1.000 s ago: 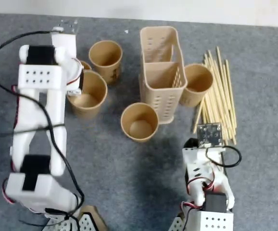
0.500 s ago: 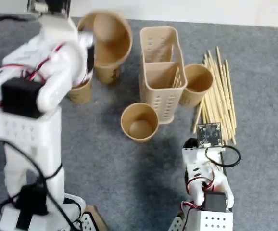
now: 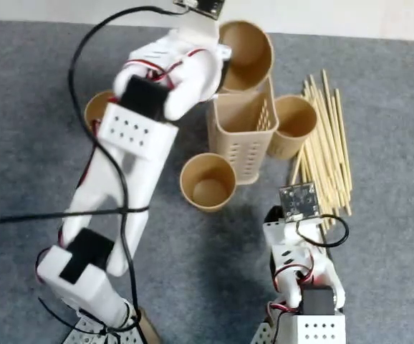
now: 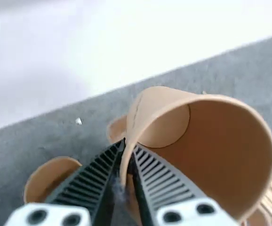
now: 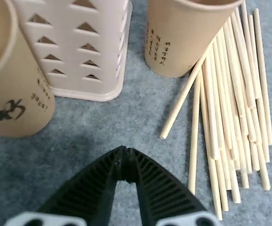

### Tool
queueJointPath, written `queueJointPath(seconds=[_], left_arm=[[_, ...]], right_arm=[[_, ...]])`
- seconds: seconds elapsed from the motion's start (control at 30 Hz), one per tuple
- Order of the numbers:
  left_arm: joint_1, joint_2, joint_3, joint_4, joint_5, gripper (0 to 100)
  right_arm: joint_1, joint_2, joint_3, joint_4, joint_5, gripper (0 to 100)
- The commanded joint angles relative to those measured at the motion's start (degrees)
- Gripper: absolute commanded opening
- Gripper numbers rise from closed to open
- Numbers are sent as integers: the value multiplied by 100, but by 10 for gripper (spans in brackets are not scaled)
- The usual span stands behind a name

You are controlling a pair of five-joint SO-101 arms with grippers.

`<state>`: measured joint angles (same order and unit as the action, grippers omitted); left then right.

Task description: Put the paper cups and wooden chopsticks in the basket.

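We begin with the grey carpeted bench (image 3: pixel 379 86). At its middle stands one tall beige perforated plastic basket (image 3: pixel 239 140) with two compartments. The left hand (image 4: pixel 126 153) is pinching the rim of a brown paper cup (image 3: pixel 246 46), held tilted above the basket's far compartment. We judge the coming move to be a straight lowering into it.

Three more cups stand on the bench: one cup (image 3: pixel 207 183) in front of the basket, one cup (image 3: pixel 293 122) just beside its right wall, and one cup (image 3: pixel 96 107) left of the arm. That makes four; the arm may hide others.

The pale wooden chopsticks (image 3: pixel 329 136) lie in one loose sheaf right of the basket. Their long axes run away from the arms' bases, and they overlap too much to count. The right hand (image 5: pixel 125 160), pressed together on nothing, is low by their near ends and nearer to them than the left.
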<state>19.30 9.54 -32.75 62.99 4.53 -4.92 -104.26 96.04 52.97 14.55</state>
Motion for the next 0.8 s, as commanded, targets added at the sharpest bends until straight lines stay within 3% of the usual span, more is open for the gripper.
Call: queueJointPath(seconds=[0.0, 0.27, 0.43, 0.53, 0.77], left_arm=[[57, 110, -40, 79, 26, 7], [48, 189, -163, 589, 35, 11], [40, 242, -611, 835, 9, 149], [4, 242, -690, 879, 0, 160], [-743, 189, -1332, 888, 0, 155]], right_arm=[[-48, -75, 497, -119, 62, 10], [-48, -75, 497, -119, 70, 10], [-48, -75, 497, -119, 70, 10], [-48, -75, 497, -119, 70, 10], [-48, -75, 497, -119, 70, 10]])
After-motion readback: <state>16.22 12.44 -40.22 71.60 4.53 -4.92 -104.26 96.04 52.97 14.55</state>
